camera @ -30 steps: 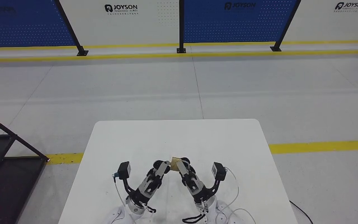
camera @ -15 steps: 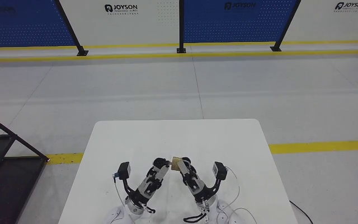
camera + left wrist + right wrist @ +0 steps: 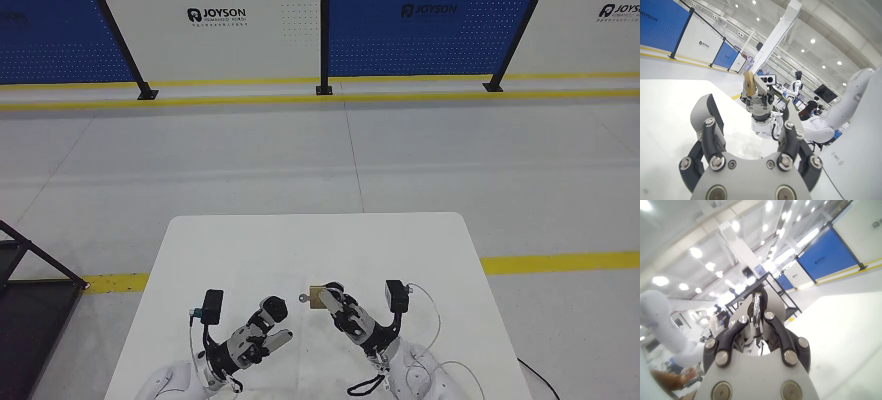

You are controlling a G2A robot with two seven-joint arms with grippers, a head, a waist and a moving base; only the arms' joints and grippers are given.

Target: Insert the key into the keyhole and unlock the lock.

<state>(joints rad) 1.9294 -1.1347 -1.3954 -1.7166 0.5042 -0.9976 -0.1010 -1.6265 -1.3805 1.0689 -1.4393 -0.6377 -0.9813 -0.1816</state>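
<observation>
The brass lock [image 3: 319, 295] is held above the white table [image 3: 300, 240] near its middle, with my right gripper [image 3: 330, 298] shut on it. A small silver key [image 3: 305, 297] sticks out of the lock's left side. In the right wrist view the lock's silver shackle [image 3: 756, 309] sits between the shut fingers [image 3: 775, 306]. My left gripper [image 3: 275, 335] stands open and empty, a short way left of and nearer than the lock. The left wrist view shows the open fingers [image 3: 712, 111] with the brass lock [image 3: 749, 84] beyond them.
A dark metal rack [image 3: 25, 270] stands beside the table's left edge. Blue and white barrier panels [image 3: 420, 35] line the far floor behind yellow floor lines. The table's far half is bare.
My left gripper has let go at the lock, opened and drawn back toward the near left. The right gripper keeps the lock, with the key now sticking out of it.
</observation>
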